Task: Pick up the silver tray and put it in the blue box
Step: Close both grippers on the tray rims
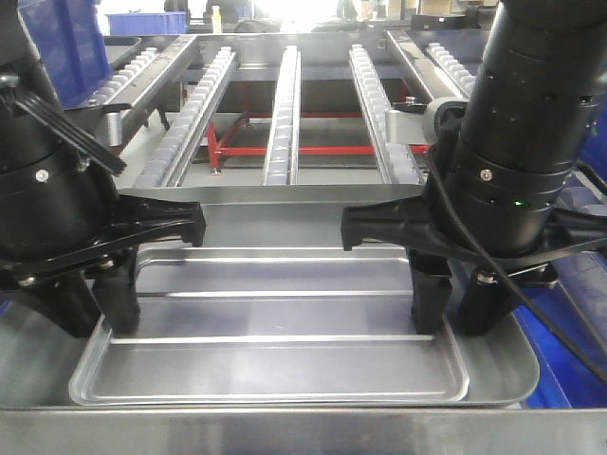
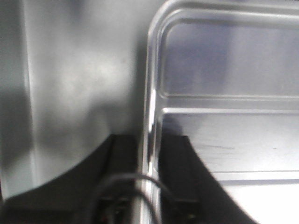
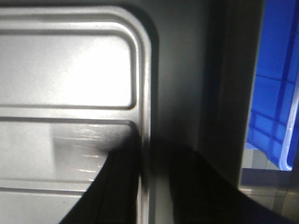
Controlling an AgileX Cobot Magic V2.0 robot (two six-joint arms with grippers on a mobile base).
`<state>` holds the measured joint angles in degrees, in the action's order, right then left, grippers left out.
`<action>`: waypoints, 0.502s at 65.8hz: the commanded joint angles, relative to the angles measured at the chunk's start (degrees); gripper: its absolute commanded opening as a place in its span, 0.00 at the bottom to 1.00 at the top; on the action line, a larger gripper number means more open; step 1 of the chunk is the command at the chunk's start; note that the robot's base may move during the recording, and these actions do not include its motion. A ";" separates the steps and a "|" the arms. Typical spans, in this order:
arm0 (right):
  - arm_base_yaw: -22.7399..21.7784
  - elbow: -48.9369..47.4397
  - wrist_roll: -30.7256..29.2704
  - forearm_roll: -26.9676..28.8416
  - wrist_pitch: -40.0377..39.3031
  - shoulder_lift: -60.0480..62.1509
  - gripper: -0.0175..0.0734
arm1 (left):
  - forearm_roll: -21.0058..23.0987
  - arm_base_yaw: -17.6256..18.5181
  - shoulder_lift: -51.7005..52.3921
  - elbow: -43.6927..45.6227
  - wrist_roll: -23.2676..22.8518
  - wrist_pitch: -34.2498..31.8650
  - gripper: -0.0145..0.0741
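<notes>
The silver tray [image 1: 285, 360] is shallow with two long ridges and lies inside a larger, deeper silver pan [image 1: 512, 370]. My left gripper [image 1: 95, 318] straddles the tray's left rim. In the left wrist view, both fingers of the left gripper [image 2: 148, 154] press against the tray's [image 2: 224, 140] rim. My right gripper [image 1: 455, 318] straddles the right rim. In the right wrist view, the right gripper's [image 3: 155, 158] inner finger touches the tray's [image 3: 70, 74] rim, and a gap separates the outer finger from it. The blue box [image 3: 275, 93] is to the right, also in the front view [image 1: 569, 332].
The pan's wall shows beside the tray in both wrist views [image 2: 84, 84] [image 3: 177, 93]. A roller conveyor [image 1: 285, 104] with a red frame [image 1: 285, 147] under it runs behind the pan. Other blue bins [image 1: 66, 38] stand at the back left.
</notes>
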<state>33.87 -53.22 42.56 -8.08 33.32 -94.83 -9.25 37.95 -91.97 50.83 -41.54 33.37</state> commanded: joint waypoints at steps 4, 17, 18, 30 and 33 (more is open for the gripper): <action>0.07 -1.25 -0.56 -0.30 -0.99 1.35 0.48 | -0.21 0.35 1.90 1.48 -0.28 -1.05 0.15; 0.07 -1.25 -0.56 -0.30 -1.04 1.35 0.26 | -0.21 0.35 1.90 1.48 -0.28 -1.05 0.15; 0.07 -1.25 -0.56 -0.30 -1.04 1.35 0.26 | -0.21 0.35 1.90 1.48 -0.28 -1.05 0.15; 0.07 -1.25 -0.56 -0.30 -1.06 1.53 0.26 | -0.21 0.35 1.90 1.48 -0.28 -1.51 0.15; 0.07 -1.43 -0.56 -0.09 -0.29 1.92 0.26 | -0.06 0.35 2.01 2.18 -0.28 -0.49 0.15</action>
<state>33.98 -53.33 42.56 -7.68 33.01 -94.83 -9.25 37.95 -91.97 50.94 -41.54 33.50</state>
